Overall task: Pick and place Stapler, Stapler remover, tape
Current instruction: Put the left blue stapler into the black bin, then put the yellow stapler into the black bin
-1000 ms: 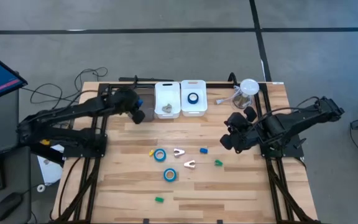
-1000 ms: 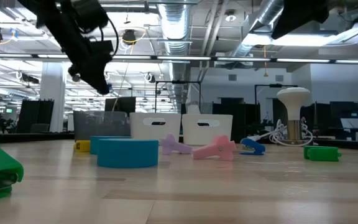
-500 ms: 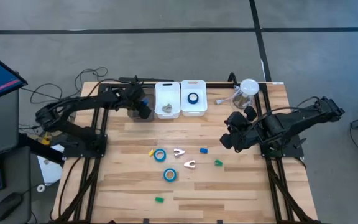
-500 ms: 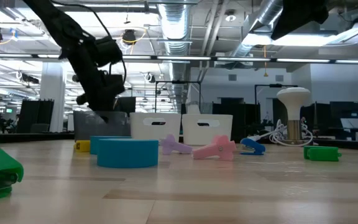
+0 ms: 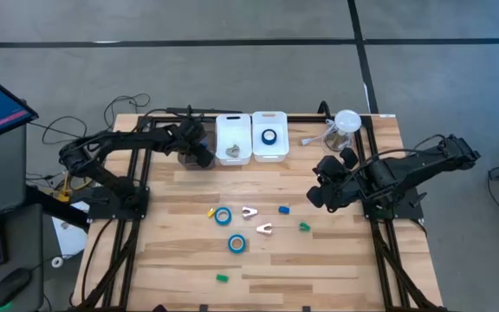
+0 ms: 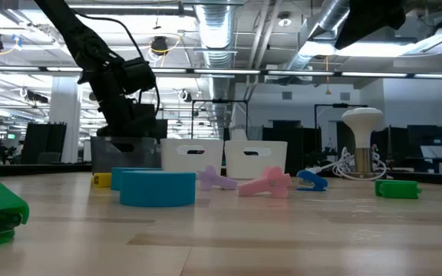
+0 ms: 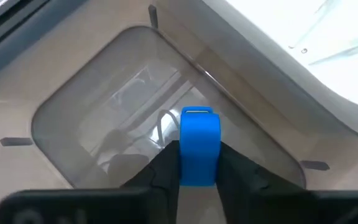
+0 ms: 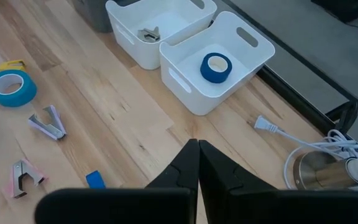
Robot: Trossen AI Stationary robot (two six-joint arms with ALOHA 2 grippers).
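Fingers (image 7: 161, 168) pinch smooth blue stapler (image 7: 199, 146); clear bin (image 7: 92, 112) below.

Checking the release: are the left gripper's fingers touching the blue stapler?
Touching. The left wrist view shows the blue stapler wedged between both fingers with no gap, above the clear bin.

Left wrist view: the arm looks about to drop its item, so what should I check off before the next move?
1. Blue stapler sits between the left end effector's fingers: ok.
2. Left end effector is above the clear bin, not the white bins: ok.
3. Clear bin holds nothing that blocks the drop: ok.
4. Right end effector is shut, empty and away from the clear bin: ok.
5. One tape roll lies inside the white bin: ok.
6. All tape sorted: not ok, two rolls lie on the table.
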